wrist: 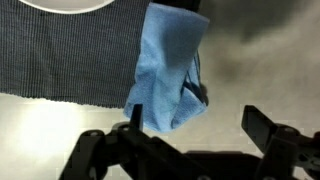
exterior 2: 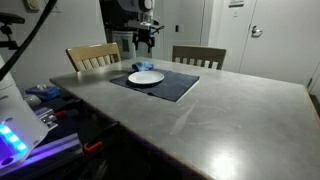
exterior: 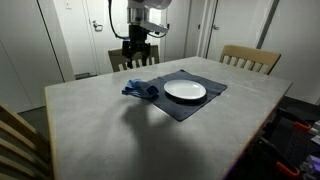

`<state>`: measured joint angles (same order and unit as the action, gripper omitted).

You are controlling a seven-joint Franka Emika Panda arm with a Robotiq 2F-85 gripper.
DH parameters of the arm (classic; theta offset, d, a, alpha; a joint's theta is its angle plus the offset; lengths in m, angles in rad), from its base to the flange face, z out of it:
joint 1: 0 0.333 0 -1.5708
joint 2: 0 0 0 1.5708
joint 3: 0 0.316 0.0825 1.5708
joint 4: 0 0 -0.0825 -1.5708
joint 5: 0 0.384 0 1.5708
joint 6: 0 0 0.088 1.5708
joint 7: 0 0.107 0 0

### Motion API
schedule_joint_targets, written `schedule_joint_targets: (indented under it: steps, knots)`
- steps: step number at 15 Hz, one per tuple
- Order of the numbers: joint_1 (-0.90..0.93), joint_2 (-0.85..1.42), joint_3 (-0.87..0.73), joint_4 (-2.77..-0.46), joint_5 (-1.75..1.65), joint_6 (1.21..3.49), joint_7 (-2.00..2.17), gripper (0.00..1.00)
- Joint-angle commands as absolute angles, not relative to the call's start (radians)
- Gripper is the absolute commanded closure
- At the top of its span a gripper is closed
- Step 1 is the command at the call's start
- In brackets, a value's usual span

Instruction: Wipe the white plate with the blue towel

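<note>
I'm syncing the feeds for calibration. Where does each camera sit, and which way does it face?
Exterior view: raised, off a corner of the table, facing across the blue towel and white plate; arm and claw show.
Exterior view: raised, beyond the bare table end, facing the plate; claw hangs above.
Wrist view: looks down at the towel; claw fingers frame it.
Shared: all three show the plate.

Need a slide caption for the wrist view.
Open end effector hovers above crumpled blue cloth towel near round white plate on dark woven placemat.
</note>
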<state>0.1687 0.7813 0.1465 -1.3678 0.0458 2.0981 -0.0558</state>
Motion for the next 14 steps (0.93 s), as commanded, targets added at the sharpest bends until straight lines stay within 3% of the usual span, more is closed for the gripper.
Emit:
schedule_joint_targets:
  steps: [1,14]
  knots:
    - [0.192,0.816,0.121,-1.349,0.026,2.094,-0.017,0.00]
    - [0.206,0.885,0.099,-1.309,0.014,2.082,0.039,0.00]
